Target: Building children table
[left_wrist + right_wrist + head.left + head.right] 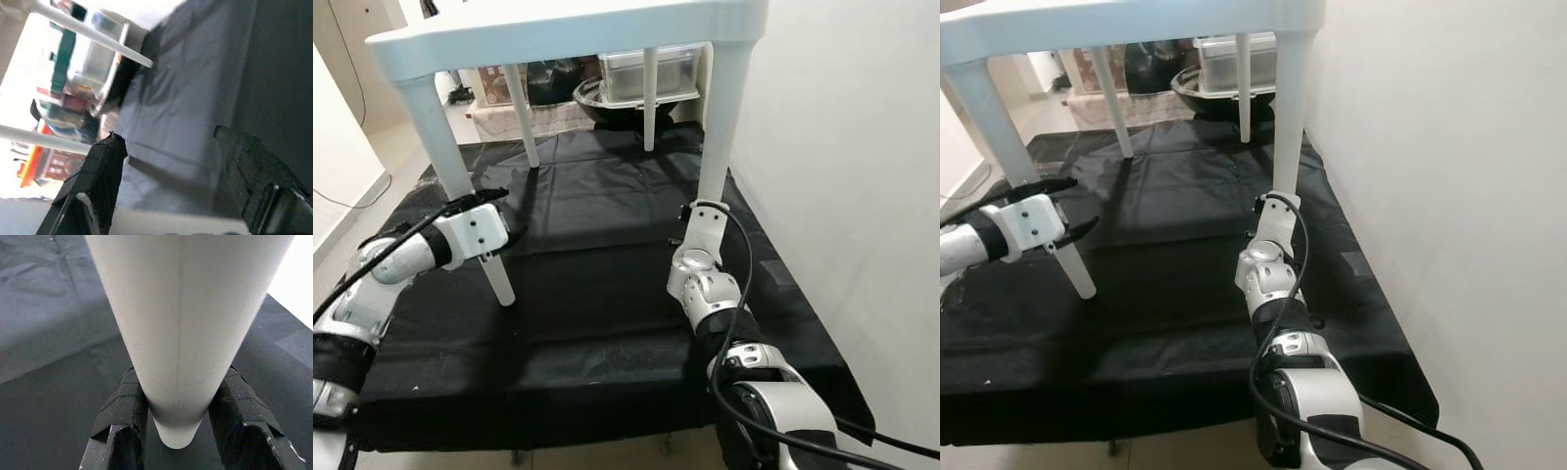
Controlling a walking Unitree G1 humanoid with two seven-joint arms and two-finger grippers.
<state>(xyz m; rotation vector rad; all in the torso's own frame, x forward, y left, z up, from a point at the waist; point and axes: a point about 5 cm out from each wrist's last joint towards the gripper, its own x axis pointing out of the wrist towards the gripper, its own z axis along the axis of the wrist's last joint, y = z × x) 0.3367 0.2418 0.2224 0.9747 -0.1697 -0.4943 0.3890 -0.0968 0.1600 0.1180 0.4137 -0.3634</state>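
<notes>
Clamped around the near right leg of the white table, my right gripper has a pad touching each side of the tapered shaft just above its rounded tip, as the right wrist view shows. That leg runs upright from just above the black cloth to the tabletop corner, straight ahead of my right arm, so any seating push should, I judge, go along that vertical axis. My left gripper sits beside the near left leg, fingers spread wide with nothing held between them; the leg slants down past the wrist to its foot on the cloth. Each arm is nearest its own corner. The table has all four legs, the two far legs thin and well apart from me. Behind them lie a dark bowl and a clear box. A white wall runs close along my right, leaving that elbow little room.
</notes>
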